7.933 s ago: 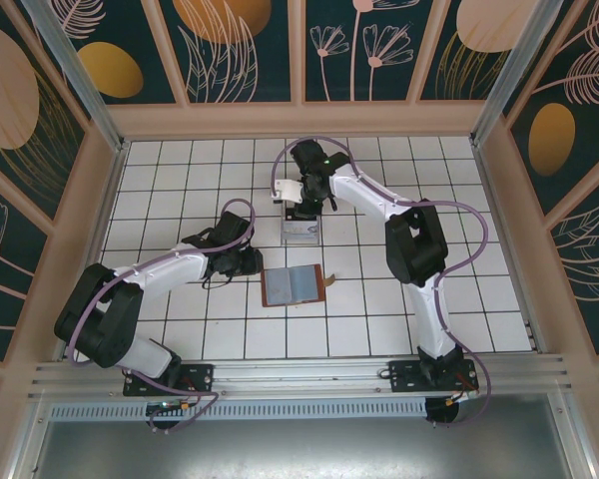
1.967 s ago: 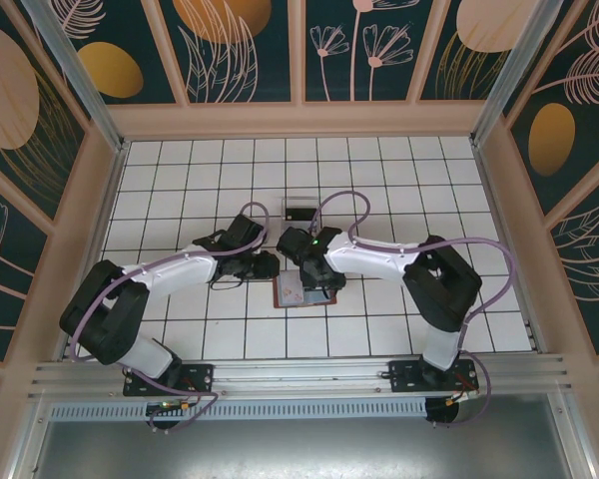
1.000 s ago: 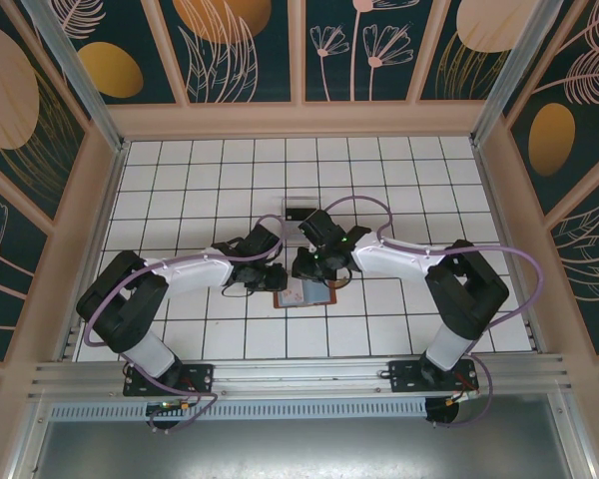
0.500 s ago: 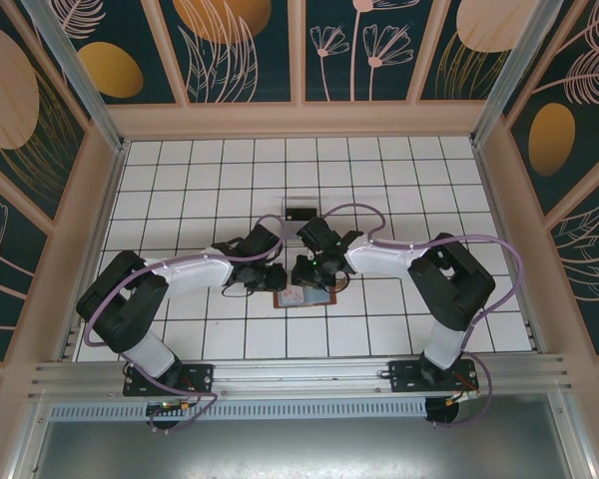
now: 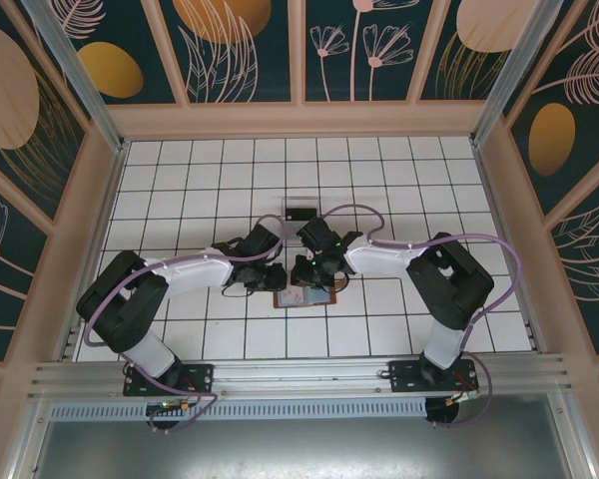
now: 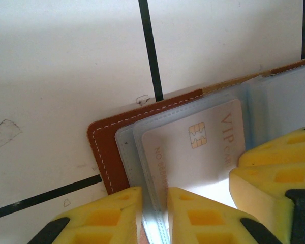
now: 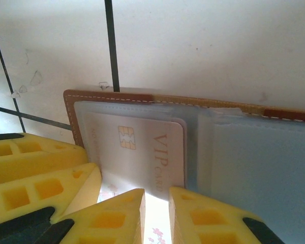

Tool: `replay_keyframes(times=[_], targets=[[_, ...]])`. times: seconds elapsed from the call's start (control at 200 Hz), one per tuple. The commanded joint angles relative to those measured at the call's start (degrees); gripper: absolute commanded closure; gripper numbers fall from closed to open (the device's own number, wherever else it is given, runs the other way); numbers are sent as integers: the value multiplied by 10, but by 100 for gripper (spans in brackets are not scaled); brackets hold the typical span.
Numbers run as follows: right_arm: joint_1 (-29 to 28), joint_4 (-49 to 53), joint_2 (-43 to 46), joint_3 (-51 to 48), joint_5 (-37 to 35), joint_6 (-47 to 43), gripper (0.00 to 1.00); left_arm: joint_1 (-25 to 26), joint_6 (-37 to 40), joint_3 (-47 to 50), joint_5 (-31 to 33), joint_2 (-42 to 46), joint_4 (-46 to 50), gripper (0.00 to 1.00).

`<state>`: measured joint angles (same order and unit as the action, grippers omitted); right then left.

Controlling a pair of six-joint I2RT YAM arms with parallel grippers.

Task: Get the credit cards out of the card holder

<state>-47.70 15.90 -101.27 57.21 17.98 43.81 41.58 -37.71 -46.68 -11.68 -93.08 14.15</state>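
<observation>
The brown leather card holder (image 5: 305, 298) lies open on the tiles between both arms, its brown edge (image 6: 108, 152) framing grey-blue sleeves. A pale pink VIP credit card (image 6: 203, 145) with a gold chip sits in the left sleeve (image 7: 142, 145). My left gripper (image 6: 152, 216) is shut on the edge of the grey-blue sleeves near the holder's far left corner. My right gripper (image 7: 156, 216) is part open over a white credit card with pink flowers (image 7: 157, 226) that sticks out from under the VIP card. The two grippers (image 5: 278, 281) (image 5: 315, 280) nearly touch over the holder.
A clear acrylic stand (image 5: 301, 212) holding a dark card stands two tiles behind the holder. White tiled floor (image 5: 180, 180) surrounds the work spot, and wooden walls (image 5: 299, 120) close it in. The right gripper's yellow fingers (image 6: 274, 173) crowd the left wrist view.
In the last second the right arm has folded in slightly closer over the holder and the holder has stayed in place. The left arm has stayed put.
</observation>
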Motion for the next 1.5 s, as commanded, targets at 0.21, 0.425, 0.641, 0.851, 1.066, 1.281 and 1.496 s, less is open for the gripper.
replay_keyframes(times=[0.21, 0.425, 0.641, 0.851, 1.066, 1.281, 1.496], targets=[[0, -15, -12, -9, 11, -6, 81, 2, 0, 3, 9, -12, 15, 78], [-5, 40, -14, 3, -51, -17, 77, 2, 0, 3, 10, -11, 15, 78], [-11, 57, -20, 11, -65, -25, 77, 2, 0, 2, 12, -9, 18, 76], [-16, 90, -23, 27, -98, -30, 77, 2, -1, -1, 18, -2, 23, 74], [-19, 91, -22, 25, -102, -28, 77, 2, 2, -2, 29, 9, 32, 71], [-21, 113, -15, 36, -122, -25, 76, 2, 5, 0, 24, 4, 29, 71], [-21, 107, 5, 40, -113, -18, 75, 2, 18, -3, 27, -10, 35, 71]])
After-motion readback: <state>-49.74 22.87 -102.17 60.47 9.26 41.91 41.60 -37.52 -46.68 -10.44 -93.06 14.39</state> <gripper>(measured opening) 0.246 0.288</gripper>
